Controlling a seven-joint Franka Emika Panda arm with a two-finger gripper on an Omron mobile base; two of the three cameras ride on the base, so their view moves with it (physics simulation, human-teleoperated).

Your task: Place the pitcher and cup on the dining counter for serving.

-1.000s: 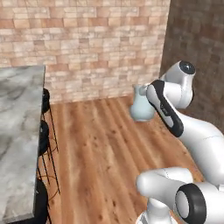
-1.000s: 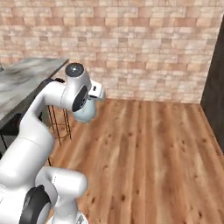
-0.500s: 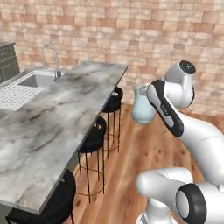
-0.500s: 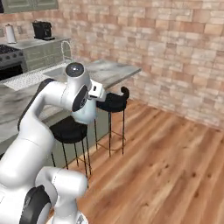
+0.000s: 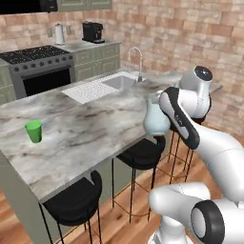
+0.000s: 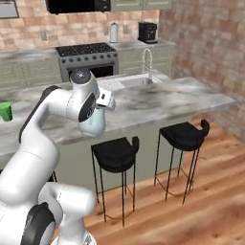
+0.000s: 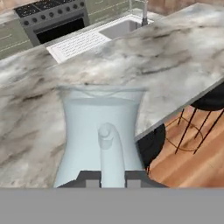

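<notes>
Hand view shows the gripper point(image 7: 111, 181) nearly closed, clamping the handle of the pitcher point(image 7: 101, 131), held upright to prevent spillage. Pitcher hangs above the stool-side edge of the surface point(image 5: 90, 128); the cup point(image 5: 34, 131) already stands there.

We count one pitcher point(image 5: 156, 120), one cup point(image 5: 34, 131) (at nine o'clock), three stools point(image 6: 115, 154), one paper towel roll, one coffee machine point(image 5: 93, 32).

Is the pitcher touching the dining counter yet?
Apart. In the right base view the pitcher hangs from the gripper above the dining counter, just inside its stool-side edge.
</notes>
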